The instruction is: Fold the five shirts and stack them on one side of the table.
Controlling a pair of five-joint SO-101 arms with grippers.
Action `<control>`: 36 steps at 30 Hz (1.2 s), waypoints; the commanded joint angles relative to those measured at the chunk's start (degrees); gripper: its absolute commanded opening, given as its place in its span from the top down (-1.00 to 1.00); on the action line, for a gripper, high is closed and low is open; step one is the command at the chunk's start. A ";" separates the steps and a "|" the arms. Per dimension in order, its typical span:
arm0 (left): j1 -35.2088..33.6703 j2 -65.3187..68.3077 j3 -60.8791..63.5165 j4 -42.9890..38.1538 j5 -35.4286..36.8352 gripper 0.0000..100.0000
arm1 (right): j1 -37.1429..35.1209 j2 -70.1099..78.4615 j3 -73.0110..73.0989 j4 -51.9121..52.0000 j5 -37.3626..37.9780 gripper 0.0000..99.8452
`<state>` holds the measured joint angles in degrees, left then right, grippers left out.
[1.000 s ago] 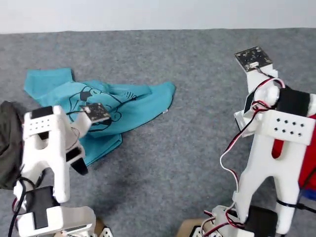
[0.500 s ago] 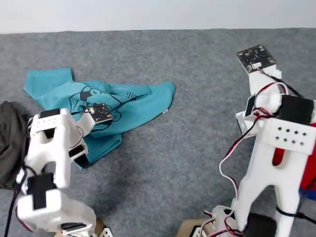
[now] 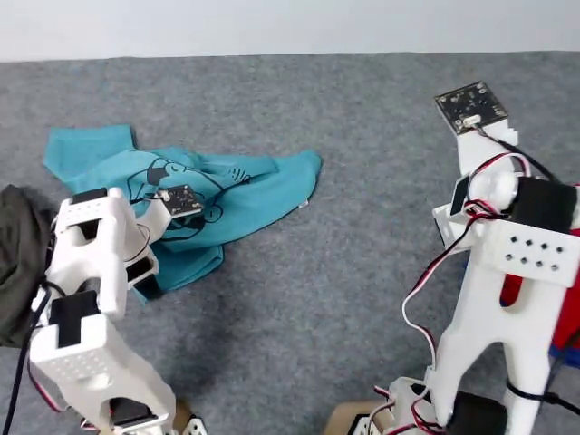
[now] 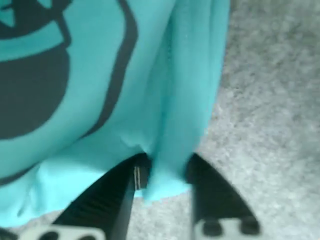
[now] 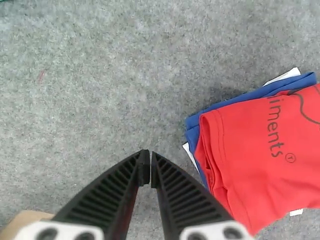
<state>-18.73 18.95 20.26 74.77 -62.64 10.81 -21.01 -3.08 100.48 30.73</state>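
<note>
A crumpled teal shirt (image 3: pixel 227 195) with a dark cartoon print lies at the left of the grey table. My left gripper (image 4: pixel 165 175) is open at the shirt's near edge, one finger on each side of a fold of teal cloth (image 4: pixel 100 75). My right gripper (image 5: pixel 150 170) is shut and holds nothing, hovering over bare table beside a folded stack. That stack has a red shirt (image 5: pixel 260 165) on top of a blue shirt (image 5: pixel 240 107), with a white edge (image 5: pixel 287 76) beneath.
A dark shirt (image 3: pixel 18 263) lies bunched at the table's left edge, next to the left arm (image 3: pixel 91 272). The right arm (image 3: pixel 498 236) stands over the folded stack (image 3: pixel 571 308) at the right edge. Grey felt (image 3: pixel 344 227) stretches between the two arms.
The left arm has leaned forward and lowered its gripper onto the teal shirt's near edge. The right arm has risen slightly. The shirt itself has not moved.
</note>
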 commanded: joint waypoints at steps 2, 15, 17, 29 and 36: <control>0.97 0.53 -4.88 5.27 0.79 0.99 | 0.75 -2.15 -0.26 2.07 -0.53 0.98; 18.11 -29.71 -17.89 23.74 26.73 1.00 | 0.31 -2.15 1.93 2.07 -0.62 0.98; 20.75 -33.76 -17.89 23.56 33.05 1.00 | 0.31 -2.42 4.22 2.07 -0.62 0.98; 17.67 -38.59 -24.57 25.85 58.11 1.00 | 0.13 -18.86 25.76 0.57 -0.35 0.98; 14.77 -51.52 -29.67 25.76 47.74 1.00 | -4.09 -30.02 38.33 -4.00 -0.26 0.98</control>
<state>-0.88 -26.51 -7.34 99.03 -10.95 8.62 -46.51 32.88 98.02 30.73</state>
